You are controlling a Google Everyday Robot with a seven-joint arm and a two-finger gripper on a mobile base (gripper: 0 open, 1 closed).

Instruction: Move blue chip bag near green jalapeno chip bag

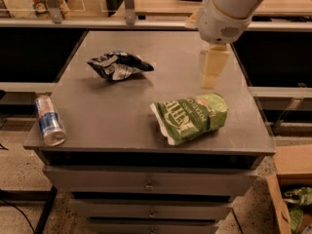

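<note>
The blue chip bag, small, crumpled and dark navy with white patches, lies on the grey tabletop at the back left. The green jalapeno chip bag, larger and puffy with white lettering, lies near the front right. My gripper hangs from the white arm over the back right of the table. It points down, just behind the green bag and well to the right of the blue bag. It holds nothing that I can see.
A blue-and-silver can lies on its side at the front left corner. Drawers sit under the tabletop. A cardboard box stands on the floor at the right. A counter with metal posts runs behind.
</note>
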